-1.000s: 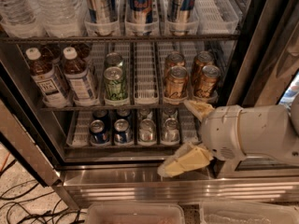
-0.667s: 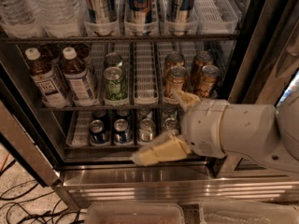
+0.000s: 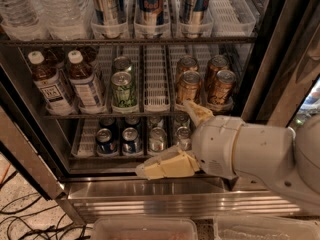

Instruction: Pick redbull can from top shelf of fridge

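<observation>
The open fridge (image 3: 165,196) fills the view, its white wire racks stacked above a shiny steel base. The robot's pale arm (image 3: 250,151) reaches in from the right at the lowest rack. The top shelf (image 3: 150,42) holds tall cans in clear trays, the redbull can (image 3: 150,4) in the middle lane. The gripper (image 3: 166,138) hangs well below it, before the short silver cans (image 3: 114,140), its fingers (image 3: 167,166) spread wide and empty. A green can (image 3: 124,90) stands on the middle rack.
</observation>
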### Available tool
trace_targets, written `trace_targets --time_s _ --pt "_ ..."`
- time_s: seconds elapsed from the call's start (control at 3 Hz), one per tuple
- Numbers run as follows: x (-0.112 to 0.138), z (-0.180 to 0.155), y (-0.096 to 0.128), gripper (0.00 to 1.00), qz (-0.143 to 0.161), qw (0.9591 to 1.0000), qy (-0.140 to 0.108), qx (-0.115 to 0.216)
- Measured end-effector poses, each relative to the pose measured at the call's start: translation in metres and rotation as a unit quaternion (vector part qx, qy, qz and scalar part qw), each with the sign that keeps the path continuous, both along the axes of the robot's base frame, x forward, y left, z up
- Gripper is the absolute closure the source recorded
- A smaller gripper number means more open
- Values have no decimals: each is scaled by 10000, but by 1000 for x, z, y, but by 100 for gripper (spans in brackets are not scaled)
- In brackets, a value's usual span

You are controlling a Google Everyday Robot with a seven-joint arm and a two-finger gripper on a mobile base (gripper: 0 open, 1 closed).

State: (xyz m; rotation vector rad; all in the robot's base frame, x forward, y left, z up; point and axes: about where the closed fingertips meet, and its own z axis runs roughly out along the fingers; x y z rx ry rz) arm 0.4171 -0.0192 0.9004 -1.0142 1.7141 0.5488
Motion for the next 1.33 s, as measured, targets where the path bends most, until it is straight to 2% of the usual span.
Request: trace_targets --time_s 0.33,0.67,1.0,1.33 --pt "10 -24 -16 0 -603 9961 -74 641" --pt "36 -17 -54 0 -1520 9804 -434 1179" --pt "48 20 -44 0 -1564 9744 -1225 1057" --pt "41 38 -2 0 -1165 9760 -1599 907"
